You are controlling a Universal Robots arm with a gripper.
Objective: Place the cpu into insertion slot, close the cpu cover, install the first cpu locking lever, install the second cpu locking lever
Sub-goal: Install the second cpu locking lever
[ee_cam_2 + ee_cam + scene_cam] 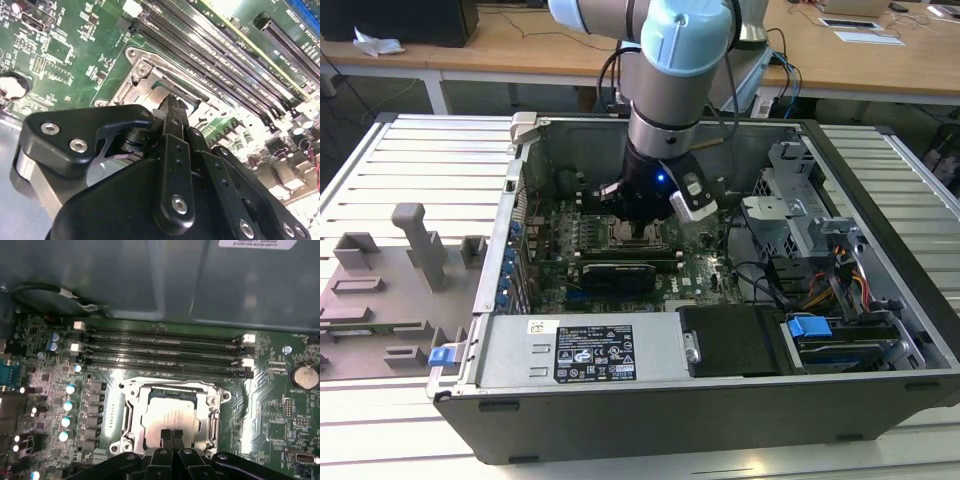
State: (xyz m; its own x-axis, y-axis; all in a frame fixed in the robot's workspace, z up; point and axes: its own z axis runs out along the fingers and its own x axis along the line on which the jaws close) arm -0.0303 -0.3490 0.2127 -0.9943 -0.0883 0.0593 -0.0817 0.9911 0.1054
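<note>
The cpu (167, 410), a pale silvery square chip, lies flat in the insertion slot (172, 391) on the green board. A silvery metal frame, the cpu cover (131, 412), surrounds the chip; I cannot tell whether it is latched. My gripper (171, 434) hovers at the chip's near edge with its two black fingertips together and nothing visible between them. In the second wrist view the gripper (172, 102) points down at the socket's metal surround (140, 75). In the exterior view the gripper (640, 232) reaches down into the open computer case over the socket.
Long black memory slots (165, 347) run right beside the socket. A coin battery (304, 375) sits on the board. The case holds a power supply (585, 350), a drive cage (800, 215) and cables. Grey fixtures (415, 245) stand on the table at the exterior view's left.
</note>
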